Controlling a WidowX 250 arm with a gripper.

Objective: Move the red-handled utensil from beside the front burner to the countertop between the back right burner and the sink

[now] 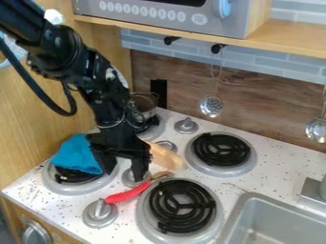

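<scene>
So in the camera view the gripper (123,172) is hanging up-left of the front right burner (182,206), jaws spread apart. The red-handled utensil (127,193) is lying by that burner's upper-left rim, the blue cloth (76,154) is sitting farther left, and a wooden piece (167,158) is resting behind it.

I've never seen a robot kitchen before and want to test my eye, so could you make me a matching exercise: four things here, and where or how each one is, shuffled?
Things
1. Blue cloth
2. Red-handled tool
3. Slotted ladle
4. Pincer

Places and states
A. Hanging in front of the wooden panel
B. Pointing down over the stovetop, fingers apart
C. Partly covering the front left burner
D. Lying between a knob and the front right burner

Right pairs: 1-C, 2-D, 3-A, 4-B
</scene>
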